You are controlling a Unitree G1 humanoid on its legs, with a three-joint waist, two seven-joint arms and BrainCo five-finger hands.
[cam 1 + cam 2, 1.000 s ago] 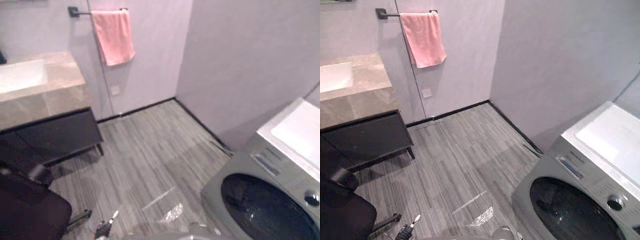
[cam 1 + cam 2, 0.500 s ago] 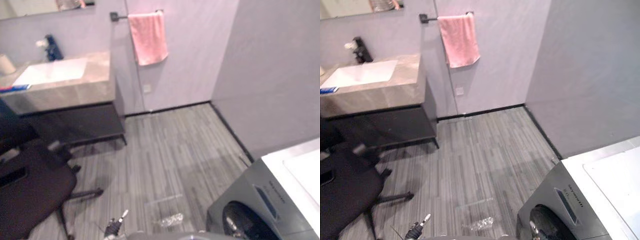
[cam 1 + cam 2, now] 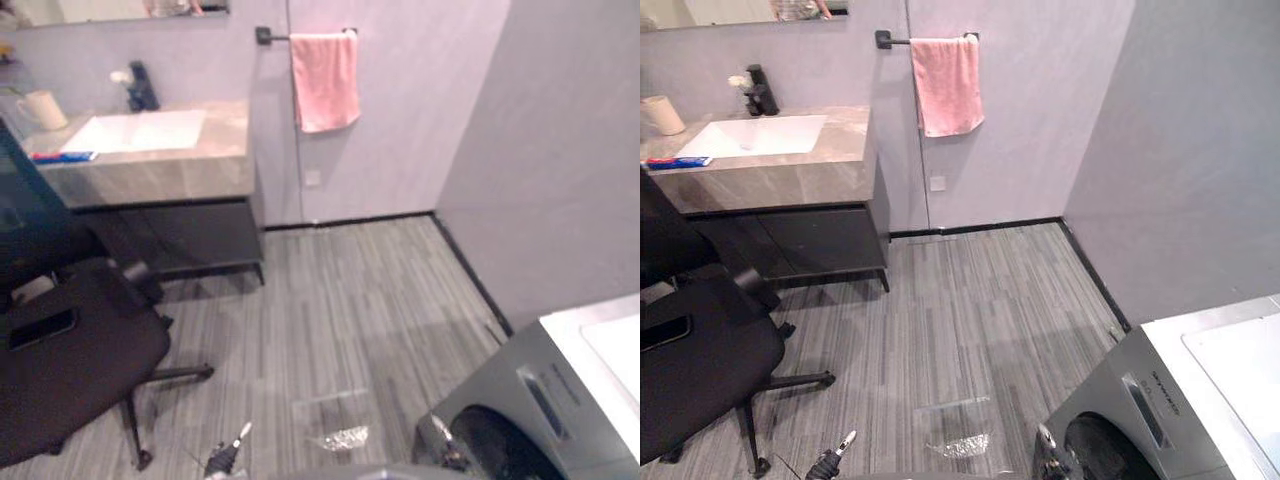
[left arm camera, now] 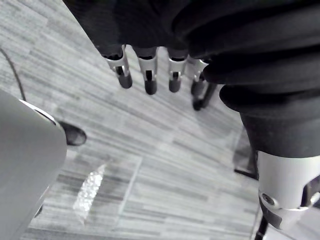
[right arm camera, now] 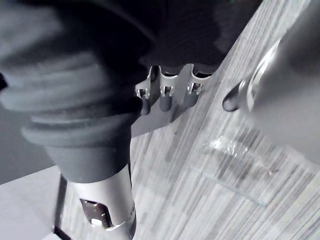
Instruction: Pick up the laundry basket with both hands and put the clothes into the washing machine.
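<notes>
Though boxy, smooth grey washing machine (image 3: 1170, 400) on streaky plank floor (image 3: 970, 300)

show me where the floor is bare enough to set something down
Bare floor runs from the wall under the pink towel down between the vanity and the washing machine. Crowded by the office chair and the plastic scrap.

Soft, even indoor light. Shiny clear plastic scrap (image 4: 90, 187) on floor (image 4: 175, 150) past left hand (image 4: 148, 75) fingers (image 4: 122, 70); same scrap beyond right hand (image 5: 167, 97) fingers (image 5: 192, 92).
</notes>
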